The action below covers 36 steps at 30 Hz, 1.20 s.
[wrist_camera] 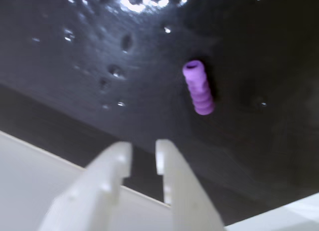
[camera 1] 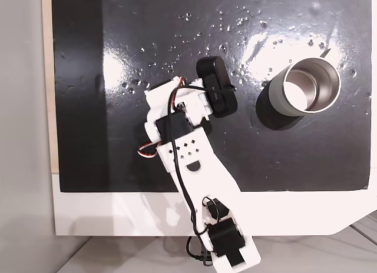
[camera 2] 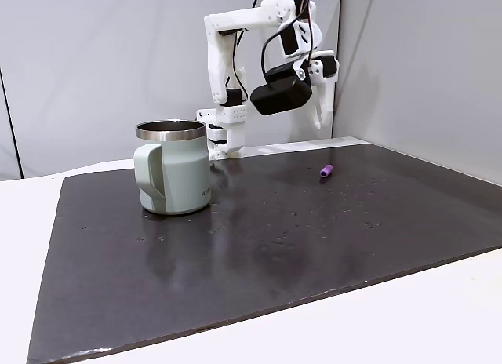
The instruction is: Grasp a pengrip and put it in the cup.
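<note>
The pengrip [wrist_camera: 198,87] is a small purple ribbed tube lying on the black mat. In the wrist view it sits ahead of my gripper [wrist_camera: 143,152] and a little to the right. The two white fingers stand a narrow gap apart with nothing between them. In a fixed view the gripper [camera 2: 320,121] hangs pointing down, well above the pengrip [camera 2: 326,172]. The cup [camera 2: 172,168] is a steel-rimmed, grey-green mug with a handle, standing upright to my right. From above, the cup [camera 1: 312,85] shows an empty shiny inside.
The black mat [camera 1: 88,137] covers most of the white table and carries small shiny specks near its far side. My white arm [camera 1: 197,167] reaches in from the table's near edge. A grey wall stands behind the arm's base [camera 2: 223,132].
</note>
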Each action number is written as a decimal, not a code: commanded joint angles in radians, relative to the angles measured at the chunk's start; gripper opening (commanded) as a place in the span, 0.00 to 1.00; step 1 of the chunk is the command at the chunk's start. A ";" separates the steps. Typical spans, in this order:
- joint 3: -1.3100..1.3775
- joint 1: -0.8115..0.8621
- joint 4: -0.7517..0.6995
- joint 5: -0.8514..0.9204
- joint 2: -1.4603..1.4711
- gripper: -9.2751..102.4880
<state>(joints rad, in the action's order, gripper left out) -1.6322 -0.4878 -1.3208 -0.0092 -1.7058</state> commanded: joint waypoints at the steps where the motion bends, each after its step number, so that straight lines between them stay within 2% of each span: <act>1: 0.130 -0.035 -0.066 0.046 0.057 0.17; 9: 0.186 -0.078 -0.118 0.095 0.172 0.25; 15: 0.192 -0.115 -0.146 0.127 0.236 0.26; 36: 0.011 -0.143 0.084 0.229 0.365 0.23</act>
<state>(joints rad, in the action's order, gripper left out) -1.6199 -0.6243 -1.2732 0.2071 -1.3361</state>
